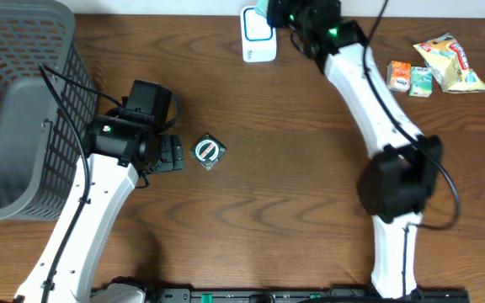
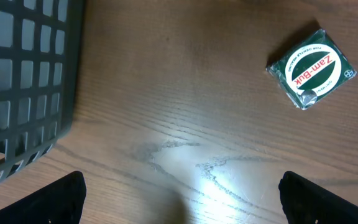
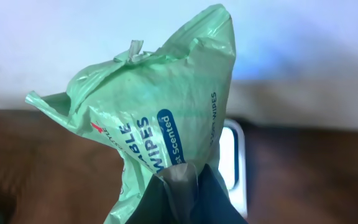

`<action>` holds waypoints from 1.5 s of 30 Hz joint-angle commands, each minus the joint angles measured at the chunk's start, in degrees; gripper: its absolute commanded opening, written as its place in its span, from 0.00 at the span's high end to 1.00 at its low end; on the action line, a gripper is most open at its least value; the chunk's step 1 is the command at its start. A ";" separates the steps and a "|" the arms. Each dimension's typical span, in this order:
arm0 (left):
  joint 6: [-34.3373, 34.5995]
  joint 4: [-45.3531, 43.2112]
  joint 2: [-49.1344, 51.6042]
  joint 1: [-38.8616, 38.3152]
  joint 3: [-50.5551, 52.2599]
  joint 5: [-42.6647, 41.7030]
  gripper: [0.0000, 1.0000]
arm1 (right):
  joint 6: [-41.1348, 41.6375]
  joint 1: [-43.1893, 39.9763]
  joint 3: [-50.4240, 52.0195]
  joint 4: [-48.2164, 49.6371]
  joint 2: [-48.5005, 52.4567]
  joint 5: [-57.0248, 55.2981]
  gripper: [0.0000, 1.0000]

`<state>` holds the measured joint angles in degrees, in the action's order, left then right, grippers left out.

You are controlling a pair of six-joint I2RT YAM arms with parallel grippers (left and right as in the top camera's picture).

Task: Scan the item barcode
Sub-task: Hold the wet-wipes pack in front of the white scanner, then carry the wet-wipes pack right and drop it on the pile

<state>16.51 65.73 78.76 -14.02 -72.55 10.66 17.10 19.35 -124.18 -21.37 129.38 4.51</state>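
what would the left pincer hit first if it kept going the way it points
Probably the bare table; the green tin lies ahead but off to one side, though depth is unclear.

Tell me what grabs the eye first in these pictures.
The right gripper is shut on a crumpled green wipes pack, held near the white scanner at the far edge of the table. Mid-table, a small green Zam-Buk box lies alone before the open left gripper, near a grey basket.
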 commanded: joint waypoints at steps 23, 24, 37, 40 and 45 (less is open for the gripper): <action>0.09 0.22 0.22 0.20 0.02 0.55 0.02 | -13.66 2.62 -6.16 4.39 11.10 -17.94 0.99; 0.09 0.20 0.22 0.20 0.02 0.55 0.02 | -12.98 1.88 -6.19 3.85 10.32 -17.90 0.99; 0.09 0.20 0.22 0.20 0.02 0.55 0.02 | -12.92 -16.41 -6.16 -25.83 2.75 -29.07 0.99; 0.09 0.20 0.22 0.20 0.02 0.55 0.02 | -12.85 -20.57 -6.16 -31.23 2.95 -29.05 0.96; 0.09 0.20 0.22 0.20 0.02 0.55 0.02 | -11.34 -25.88 -6.14 -36.28 2.95 -29.38 0.35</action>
<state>16.51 65.73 78.76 -14.02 -72.55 10.68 4.38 -4.93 -129.67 -56.42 133.05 -23.55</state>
